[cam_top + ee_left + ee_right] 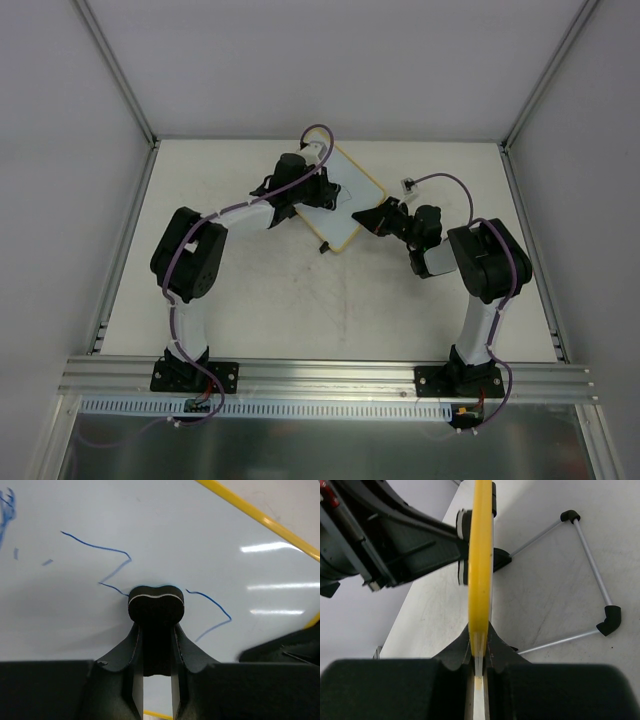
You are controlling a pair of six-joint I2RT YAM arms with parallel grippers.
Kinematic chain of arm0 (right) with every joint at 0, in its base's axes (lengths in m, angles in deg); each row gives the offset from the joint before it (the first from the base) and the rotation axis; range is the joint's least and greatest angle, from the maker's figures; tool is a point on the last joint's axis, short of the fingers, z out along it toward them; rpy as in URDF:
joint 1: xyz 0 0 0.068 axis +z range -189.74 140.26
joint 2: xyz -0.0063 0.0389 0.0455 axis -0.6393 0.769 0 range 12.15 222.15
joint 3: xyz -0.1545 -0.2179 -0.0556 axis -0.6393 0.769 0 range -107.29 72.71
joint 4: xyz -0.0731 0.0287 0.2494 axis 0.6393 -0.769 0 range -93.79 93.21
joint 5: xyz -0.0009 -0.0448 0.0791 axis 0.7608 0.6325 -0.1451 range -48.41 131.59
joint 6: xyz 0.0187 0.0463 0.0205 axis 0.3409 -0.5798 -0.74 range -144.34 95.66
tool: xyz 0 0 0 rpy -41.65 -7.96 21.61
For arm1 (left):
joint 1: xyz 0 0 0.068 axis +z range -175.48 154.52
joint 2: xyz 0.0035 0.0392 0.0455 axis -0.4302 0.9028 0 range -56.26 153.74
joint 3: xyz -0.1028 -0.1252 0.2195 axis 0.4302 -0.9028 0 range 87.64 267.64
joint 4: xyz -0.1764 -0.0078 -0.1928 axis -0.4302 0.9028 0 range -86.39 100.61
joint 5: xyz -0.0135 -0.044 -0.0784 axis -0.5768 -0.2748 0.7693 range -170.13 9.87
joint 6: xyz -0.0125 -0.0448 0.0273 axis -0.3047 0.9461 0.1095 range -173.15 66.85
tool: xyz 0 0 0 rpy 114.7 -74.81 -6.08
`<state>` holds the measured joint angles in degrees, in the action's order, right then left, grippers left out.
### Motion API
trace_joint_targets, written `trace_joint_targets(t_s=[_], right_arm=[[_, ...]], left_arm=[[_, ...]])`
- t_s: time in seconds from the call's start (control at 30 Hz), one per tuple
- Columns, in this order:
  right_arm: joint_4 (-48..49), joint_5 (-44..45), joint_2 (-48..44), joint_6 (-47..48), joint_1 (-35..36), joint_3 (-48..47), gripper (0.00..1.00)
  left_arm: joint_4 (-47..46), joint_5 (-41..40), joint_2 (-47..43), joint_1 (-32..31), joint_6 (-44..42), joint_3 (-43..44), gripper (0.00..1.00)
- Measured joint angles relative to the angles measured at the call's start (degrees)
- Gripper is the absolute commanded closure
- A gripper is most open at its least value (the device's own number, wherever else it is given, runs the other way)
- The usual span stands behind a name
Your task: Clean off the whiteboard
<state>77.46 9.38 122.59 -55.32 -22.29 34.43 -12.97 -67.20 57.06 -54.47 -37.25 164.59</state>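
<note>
The whiteboard (pixel 350 215) sits at the far middle of the bench (pixel 300 300), turned at a slant, with its long side running from far left to near right. It seems to lean up on a wire stand (pixel 592 562) behind it, but how steep it leans is hard to tell.

The left tool (pixel 318 190) is right over the white face. It is closed on a small black block (pixel 156 602), and the block is pressed flat on the board. The block sits on top of a blue line (pixel 97 546). The line goes out from the block both ways, to the left and to the right. More blue smudges (pixel 7 505) are far off to the left. So the next wipe should go sideways along the board, and the left arm is the one to do it.

The right tool (pixel 479 645) is closed on the board's yellow edge (pixel 480 555) and holds it steady. The dark shape at the lower right of the left wrist view is likely this tool, so a wipe to the right must stop short of it
</note>
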Motion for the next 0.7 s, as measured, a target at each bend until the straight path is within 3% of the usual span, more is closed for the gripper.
trace_joint_targets(t_s=[0.23,0.7], right_arm=[[-0.09,-0.02,0.0,0.15,-0.07,0.0,1.0],[-0.11,-0.42,0.0,0.55,-0.07,-0.07,1.0]], left_arm=[[-4.42,0.15,-3.06,-4.55,1.29,-6.51,1.0],[-6.14,6.86,-3.56,-4.96,1.22,-8.04,1.0]])
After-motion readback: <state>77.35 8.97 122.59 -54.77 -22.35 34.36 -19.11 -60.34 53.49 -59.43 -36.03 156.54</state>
